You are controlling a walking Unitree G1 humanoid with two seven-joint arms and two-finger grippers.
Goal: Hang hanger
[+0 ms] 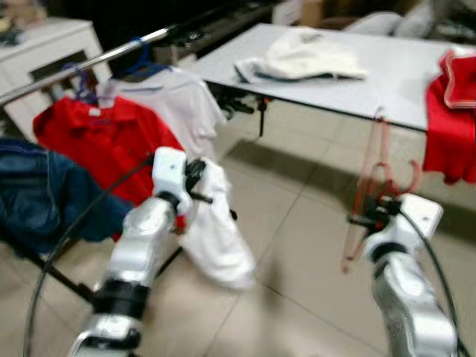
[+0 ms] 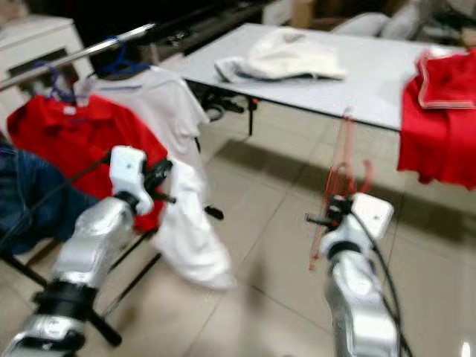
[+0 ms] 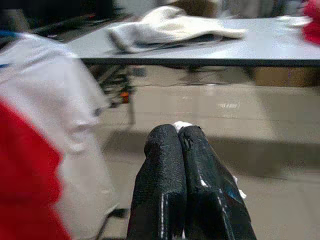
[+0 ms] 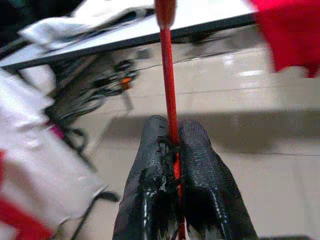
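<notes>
Right gripper (image 4: 176, 145): two black fingers pressed together on a thin red hanger (image 1: 379, 167), whose bar runs up out of the seam between the fingertips; no gap visible on either side of the bar; in the head views the hanger stands roughly upright above the gripper, blurred, its upper end near the edge of the grey table (image 1: 387, 82), its lower part hanging below and to the left of the wrist, over the tiled floor (image 1: 297, 245); right arm low at the right of the scene. Left gripper (image 3: 179, 137): fingers closed flat against each other, a scrap of white cloth showing at the tips; in the head views it is raised at centre-left with a white garment (image 1: 216, 230) hanging down from it; grip on the cloth appears to be at the fingertips, contact partly hidden. Behind the left arm: a clothes rail (image 1: 89, 63) running diagonally; on it a red shirt (image 1: 104, 141) on a purple hanger and, just beside it, a white shirt (image 1: 182, 100) on a blue hanger; blue denim garment (image 1: 37, 193) at far left. On the table: a crumpled white garment (image 1: 305, 56); a red garment (image 1: 454, 119) draped over the table's right edge, well apart from the held hanger. Head views blurred throughout.
</notes>
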